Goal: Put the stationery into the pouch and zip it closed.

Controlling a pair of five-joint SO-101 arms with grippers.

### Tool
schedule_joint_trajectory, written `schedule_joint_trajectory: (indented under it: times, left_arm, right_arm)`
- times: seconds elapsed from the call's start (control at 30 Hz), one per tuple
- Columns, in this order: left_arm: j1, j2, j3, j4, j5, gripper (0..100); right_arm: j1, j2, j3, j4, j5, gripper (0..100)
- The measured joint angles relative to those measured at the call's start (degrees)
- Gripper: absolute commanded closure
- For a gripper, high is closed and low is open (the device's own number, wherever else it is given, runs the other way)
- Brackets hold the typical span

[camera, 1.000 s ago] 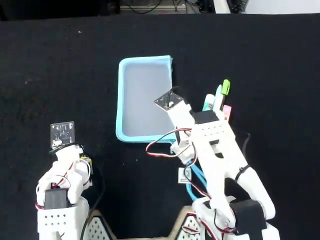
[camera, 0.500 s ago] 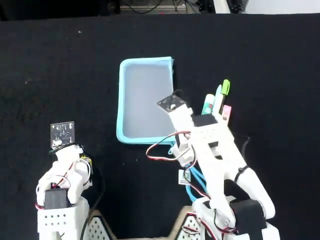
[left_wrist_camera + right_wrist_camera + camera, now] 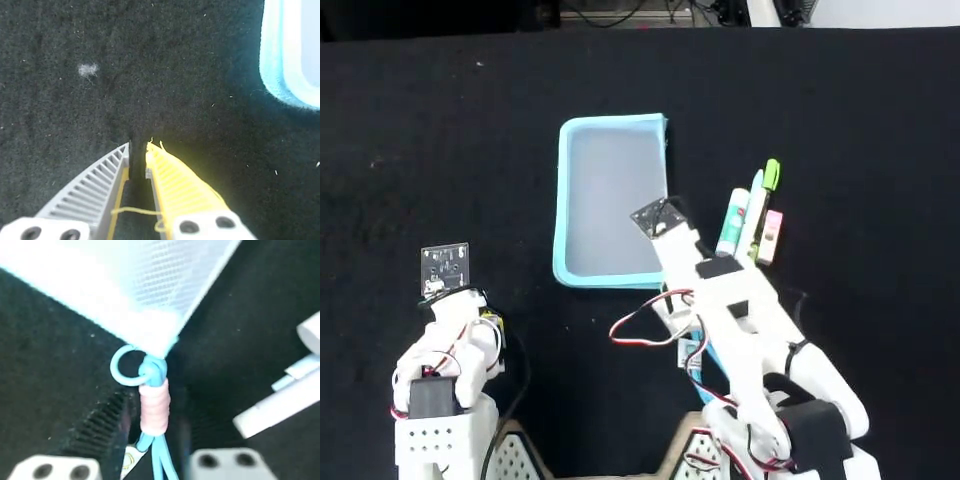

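Note:
A light blue pouch with a mesh face lies flat at the table's middle. Just to its right lie a few pens, a green highlighter and a small pink piece, side by side. My right gripper hangs over the pouch's near right corner. In the right wrist view the pouch corner carries a blue ring. From the ring hangs the zipper pull, a pink bead on a blue cord, between the closing jaws of my right gripper. My left gripper is shut and empty near the table's front left.
The black cloth covers the whole table. A pouch corner shows at the edge of the left wrist view. A red and white wire loop hangs off the right arm near the pouch's front edge.
The right arm has moved down to the zipper pull, uncovering more of the pens. The pouch shifted slightly. The left arm has not moved.

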Motion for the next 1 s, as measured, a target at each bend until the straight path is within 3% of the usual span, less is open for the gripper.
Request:
schedule_joint_trajectory:
  times: [0.23, 0.33, 0.43, 0.57, 0.67, 0.77, 1.0]
  left_arm:
    - [0.0, 0.0, 0.0, 0.35, 0.0, 93]
    - [-1.49, 0.0, -0.09, -4.66, -1.58, 93]
    - [-5.98, 0.0, -0.53, -12.57, -9.32, 93]
    - [-6.59, 0.0, -0.53, -23.47, -19.6, 93]
    - [-6.24, 0.0, -0.7, -29.8, -18.99, 93]
    - [-3.43, 0.0, -3.08, -33.05, -13.8, 93]
    - [7.12, 0.0, -8.7, -38.42, -8.44, 93]
  right_arm:
    - [-0.18, 0.09, -13.27, 16.88, 1.93, 98.8]
    - [-0.18, 0.09, -19.43, 23.47, 2.29, 98.8]
    - [-0.18, -2.99, -21.01, 26.64, 2.46, 98.7]
    - [-0.26, -11.87, -21.19, 27.25, 2.55, 98.7]
    - [-0.26, -18.9, -21.19, 27.25, 2.55, 98.7]
    - [-0.26, -26.02, -20.57, 27.25, 2.55, 98.7]
    - [-0.53, -40.18, -17.41, 26.55, 2.55, 98.7]
